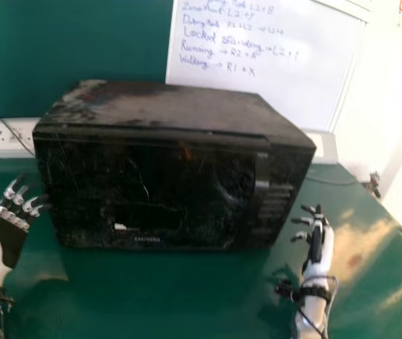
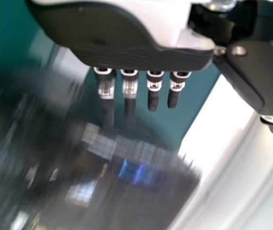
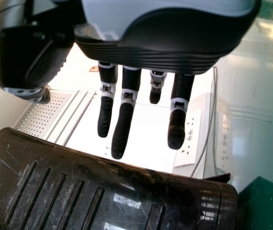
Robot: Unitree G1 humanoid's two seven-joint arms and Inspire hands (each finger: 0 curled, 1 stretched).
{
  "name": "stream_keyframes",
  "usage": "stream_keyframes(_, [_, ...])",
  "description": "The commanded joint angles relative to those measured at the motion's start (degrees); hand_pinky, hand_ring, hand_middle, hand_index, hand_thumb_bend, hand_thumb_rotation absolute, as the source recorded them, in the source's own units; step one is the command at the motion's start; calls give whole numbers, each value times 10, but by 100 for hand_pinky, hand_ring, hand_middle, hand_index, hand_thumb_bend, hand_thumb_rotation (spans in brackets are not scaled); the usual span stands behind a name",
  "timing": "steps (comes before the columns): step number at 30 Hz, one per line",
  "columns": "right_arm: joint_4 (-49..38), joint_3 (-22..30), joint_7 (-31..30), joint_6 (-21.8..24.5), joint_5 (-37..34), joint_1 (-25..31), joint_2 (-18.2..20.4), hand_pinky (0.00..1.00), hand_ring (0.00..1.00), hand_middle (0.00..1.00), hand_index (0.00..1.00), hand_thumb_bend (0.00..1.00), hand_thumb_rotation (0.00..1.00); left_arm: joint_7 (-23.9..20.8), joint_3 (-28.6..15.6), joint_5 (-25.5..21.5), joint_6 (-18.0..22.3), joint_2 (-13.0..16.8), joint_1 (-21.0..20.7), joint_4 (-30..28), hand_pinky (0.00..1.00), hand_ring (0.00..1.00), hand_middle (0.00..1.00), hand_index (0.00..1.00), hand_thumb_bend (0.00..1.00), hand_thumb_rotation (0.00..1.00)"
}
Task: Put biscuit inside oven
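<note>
The black microwave oven stands on the green table with its door closed and its front toward me. My left hand is beside the oven's left front corner, palm up and fingers extended. To the right of the oven's front is my right hand, apart from it, with relaxed fingers. In the left wrist view, the left hand has straight fingers, with blurred dark shapes beyond them. The right wrist view shows the right hand with extended fingers near the oven's control side. I see no biscuit.
The green table extends in front of the oven. Behind it are a whiteboard with handwriting and a wall socket at the left. A cable runs along the table at the right.
</note>
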State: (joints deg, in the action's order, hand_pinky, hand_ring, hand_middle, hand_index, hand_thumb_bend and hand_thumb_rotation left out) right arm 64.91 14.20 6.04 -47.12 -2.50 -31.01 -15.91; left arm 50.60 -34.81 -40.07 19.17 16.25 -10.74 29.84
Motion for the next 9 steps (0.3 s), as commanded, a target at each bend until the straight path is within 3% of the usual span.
stream_keyframes(1, [20, 3, -10, 3, -9, 29, 25, 21, 30, 41, 64, 70, 94, -29, -17, -17, -9, -12, -2, 30, 19, 42, 64, 85, 6, 0])
stream_keyframes(9, [14, 2, -47, -10, -9, 47, 6, 21, 29, 40, 63, 71, 99, -85, -35, 1, 18, -1, -11, 104, 1, 39, 64, 87, 7, 0])
